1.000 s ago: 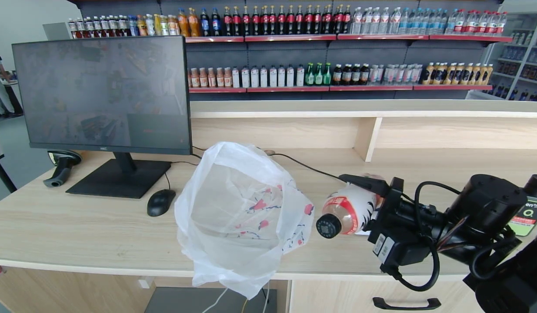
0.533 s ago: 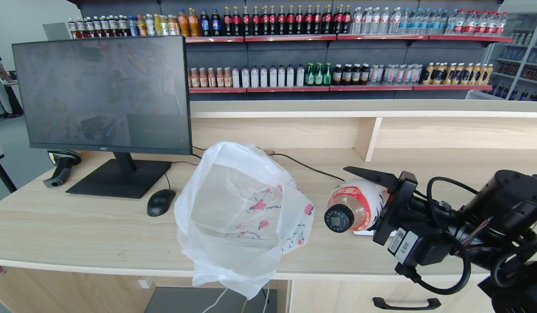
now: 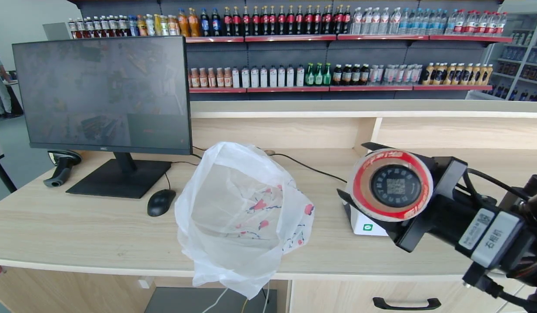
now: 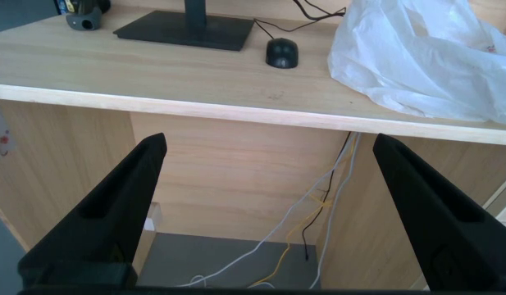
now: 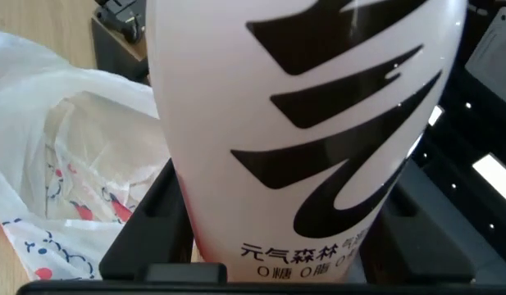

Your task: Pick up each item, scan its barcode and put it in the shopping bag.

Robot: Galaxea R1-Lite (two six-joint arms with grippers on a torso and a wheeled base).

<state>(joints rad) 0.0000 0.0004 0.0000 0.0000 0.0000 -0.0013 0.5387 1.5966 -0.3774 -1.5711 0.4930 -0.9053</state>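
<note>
Gripping the bottle, the right claw has risen, cap now camera-facing; left claw hangs open.

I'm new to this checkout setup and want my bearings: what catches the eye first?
The white plastic bottle with a red band and dark cap stands out, gripped by the right pincer above the right side of the light wooden counter, cap toward the head camera. Left of it, the crumpled translucent white shopping bag sits open at the counter's front edge, with the dark flat monitor behind it to the left.
</note>
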